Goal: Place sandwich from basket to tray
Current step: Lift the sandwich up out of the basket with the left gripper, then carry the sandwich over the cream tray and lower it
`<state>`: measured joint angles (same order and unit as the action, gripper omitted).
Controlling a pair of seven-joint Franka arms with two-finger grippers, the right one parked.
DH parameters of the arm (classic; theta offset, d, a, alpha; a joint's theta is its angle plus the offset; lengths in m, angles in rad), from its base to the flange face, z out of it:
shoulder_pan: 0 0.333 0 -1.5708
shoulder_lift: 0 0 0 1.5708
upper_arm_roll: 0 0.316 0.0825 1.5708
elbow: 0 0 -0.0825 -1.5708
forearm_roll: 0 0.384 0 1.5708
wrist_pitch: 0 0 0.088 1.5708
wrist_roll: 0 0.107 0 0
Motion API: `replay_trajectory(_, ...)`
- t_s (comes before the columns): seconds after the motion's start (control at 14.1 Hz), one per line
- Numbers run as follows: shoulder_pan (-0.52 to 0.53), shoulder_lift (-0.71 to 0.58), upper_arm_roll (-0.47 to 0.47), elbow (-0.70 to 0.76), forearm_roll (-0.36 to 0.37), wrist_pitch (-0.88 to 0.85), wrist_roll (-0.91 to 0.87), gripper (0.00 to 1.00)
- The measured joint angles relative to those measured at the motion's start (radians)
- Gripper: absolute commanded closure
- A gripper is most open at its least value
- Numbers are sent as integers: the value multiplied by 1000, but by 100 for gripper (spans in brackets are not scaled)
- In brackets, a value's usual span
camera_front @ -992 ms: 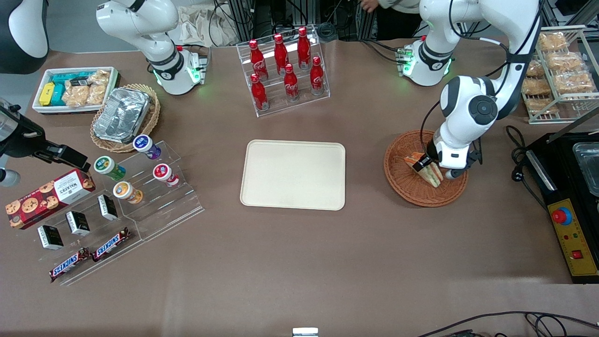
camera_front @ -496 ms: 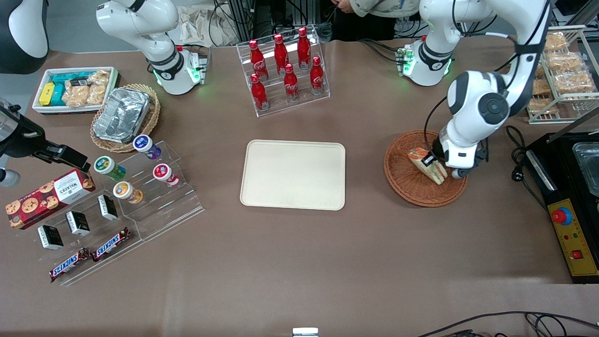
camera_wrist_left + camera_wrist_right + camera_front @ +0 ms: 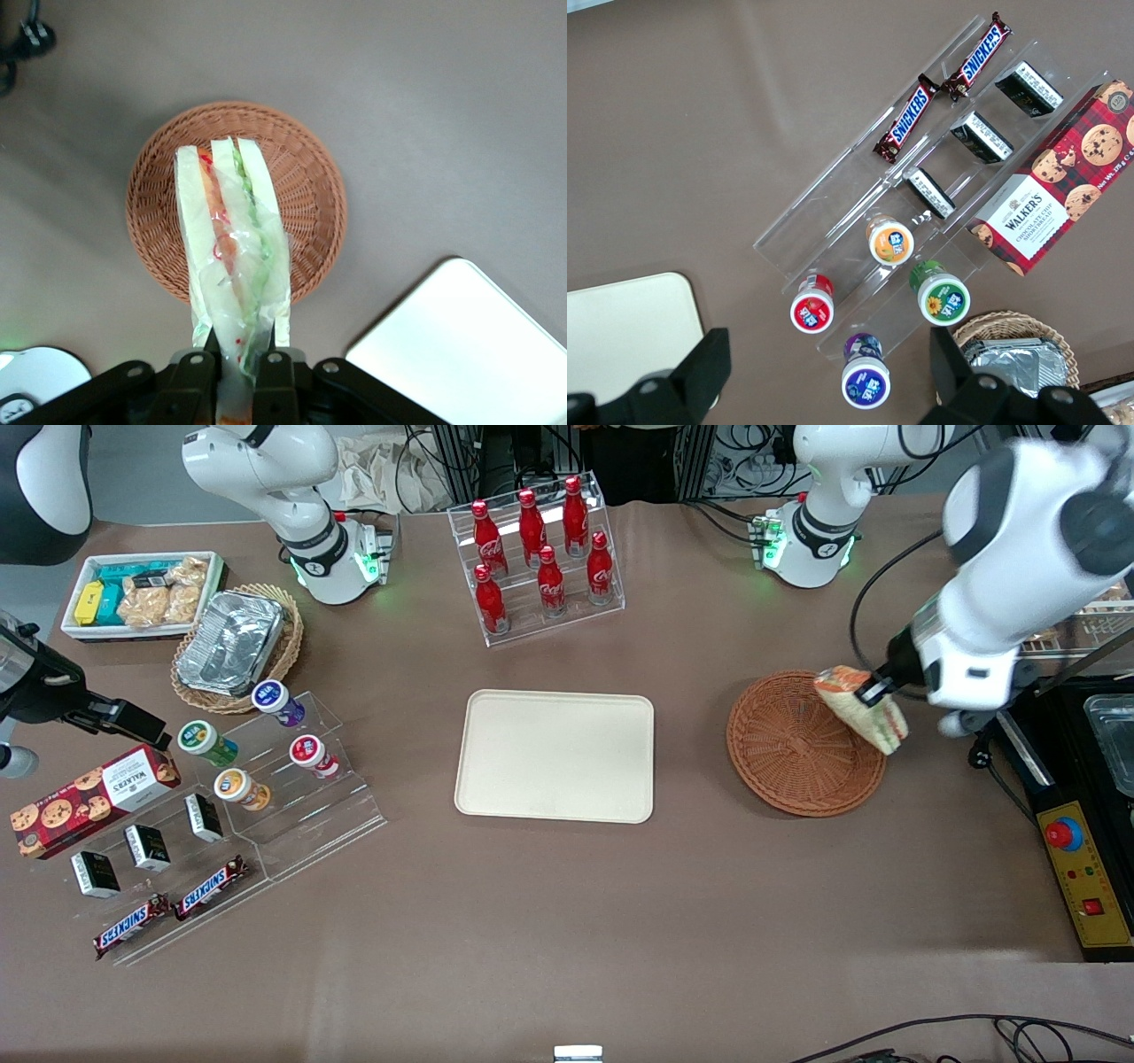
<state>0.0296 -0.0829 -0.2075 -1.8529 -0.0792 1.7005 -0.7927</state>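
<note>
On the brown worktop [image 3: 567,921] lie the empty tray [image 3: 555,755] and, well apart toward the working arm's end, the basket [image 3: 788,753] (now empty). Above the basket's rim the gripper [image 3: 237,367] holds the sandwich [image 3: 864,710], fingers clamped on it. Lift looks done; next comes carrying it over the tray.

Three cameras — one high overview, two riding the wrists.

The front view looks steeply down over the whole table. The left wrist view looks straight down past the gripper [image 3: 237,363], whose jaws pinch the sandwich [image 3: 232,257], onto the basket [image 3: 314,190] below and a corner of the tray [image 3: 465,341] — both shared with the front view; height probably moderate. The right wrist view also catches a corner of the tray.
</note>
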Motion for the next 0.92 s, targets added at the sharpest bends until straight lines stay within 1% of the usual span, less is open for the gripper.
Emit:
replay_trajectory(0.14, 6, 0, 1, 45, 0, -43, 54, 100)
replay_trajectory(0.57, 8, 9, 4, 50, 30, -49, 181, 100)
replay_trajectory(0.92, -21, 14, -8, 51, 48, -54, 216, 100)
